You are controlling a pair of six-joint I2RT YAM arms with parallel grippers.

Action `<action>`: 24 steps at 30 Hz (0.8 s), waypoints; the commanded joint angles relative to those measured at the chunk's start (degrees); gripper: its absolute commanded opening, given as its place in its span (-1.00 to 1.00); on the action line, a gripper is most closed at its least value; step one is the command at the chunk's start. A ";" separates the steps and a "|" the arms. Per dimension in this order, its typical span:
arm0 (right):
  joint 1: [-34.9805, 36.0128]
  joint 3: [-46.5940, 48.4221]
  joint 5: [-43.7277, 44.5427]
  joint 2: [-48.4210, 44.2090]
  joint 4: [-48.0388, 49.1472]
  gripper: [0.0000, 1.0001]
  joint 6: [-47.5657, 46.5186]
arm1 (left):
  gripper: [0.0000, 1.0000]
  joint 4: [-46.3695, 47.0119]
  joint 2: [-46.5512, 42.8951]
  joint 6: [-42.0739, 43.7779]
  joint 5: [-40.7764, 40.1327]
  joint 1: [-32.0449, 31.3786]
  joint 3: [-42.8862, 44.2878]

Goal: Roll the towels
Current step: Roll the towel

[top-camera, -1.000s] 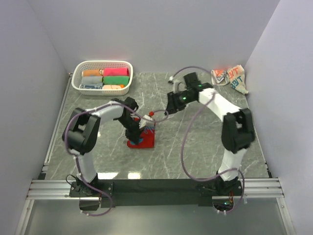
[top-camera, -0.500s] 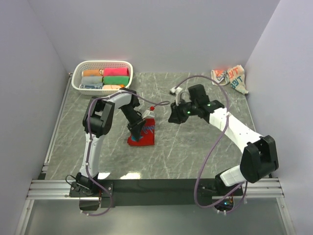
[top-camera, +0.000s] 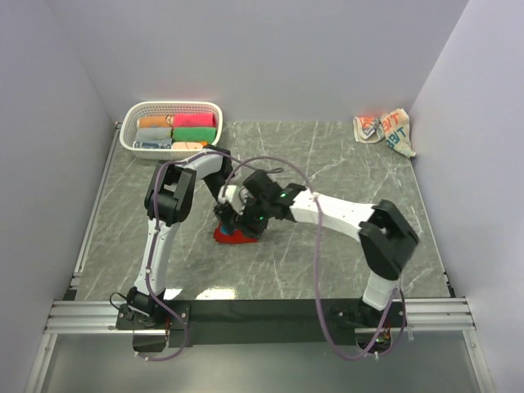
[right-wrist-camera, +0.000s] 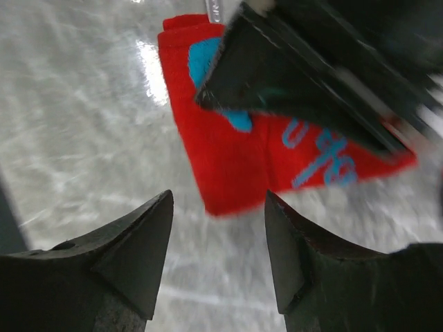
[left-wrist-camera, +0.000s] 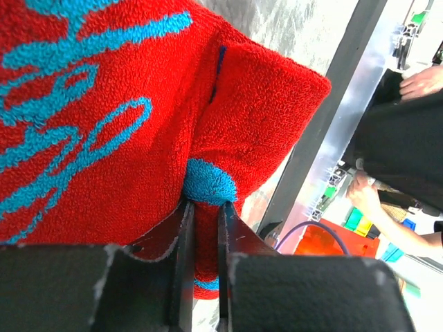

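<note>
The red towel (top-camera: 232, 237) with blue script lies partly folded on the marble table, left of centre. My left gripper (top-camera: 226, 210) is shut on a fold of it; in the left wrist view the towel (left-wrist-camera: 104, 117) bulges past the pinching fingertips (left-wrist-camera: 187, 221) of that gripper (left-wrist-camera: 205, 211). My right gripper (top-camera: 246, 219) hovers just right of the towel, open and empty. In the right wrist view the towel (right-wrist-camera: 235, 162) lies ahead of the spread gripper (right-wrist-camera: 218, 204), with the left gripper's black body (right-wrist-camera: 311, 83) over it. The cream towel (top-camera: 385, 127) sits crumpled at the back right corner.
A white basket (top-camera: 172, 105) at the back left holds several rolled towels. Walls close in the table on the left, back and right. The aluminium rail (top-camera: 262, 315) runs along the near edge.
The right arm has swung from near the table's centre over to the red towel, and its jaws spread wider. The left gripper has kept its pinch on the towel.
</note>
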 commanded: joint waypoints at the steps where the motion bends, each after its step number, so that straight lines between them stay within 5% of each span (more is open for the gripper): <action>1: 3.32 2.87 5.83 3.64 4.85 0.26 -3.24 | -0.70 10.78 2.61 1.88 -5.95 0.33 0.56; 8: 5.70 7.53 7.16 14.37 1.61 0.16 -5.97 | -0.49 9.64 3.57 1.53 -4.37 0.51 2.14; 10: 5.52 6.74 6.72 14.81 0.74 -0.10 -6.41 | -0.41 9.90 3.49 1.26 -4.02 0.94 1.97; 11: 5.52 5.26 6.11 14.64 0.73 -0.52 -6.85 | -0.35 9.99 3.14 1.17 -3.41 1.47 1.53; 14: 4.91 1.48 3.04 12.71 1.17 -1.00 -7.64 | -0.28 9.03 2.52 1.70 -1.04 3.57 1.35; 24: 0.78 2.95 -9.53 13.75 -3.75 -1.00 -6.41 | -0.05 8.14 -1.77 2.49 7.92 9.82 -1.11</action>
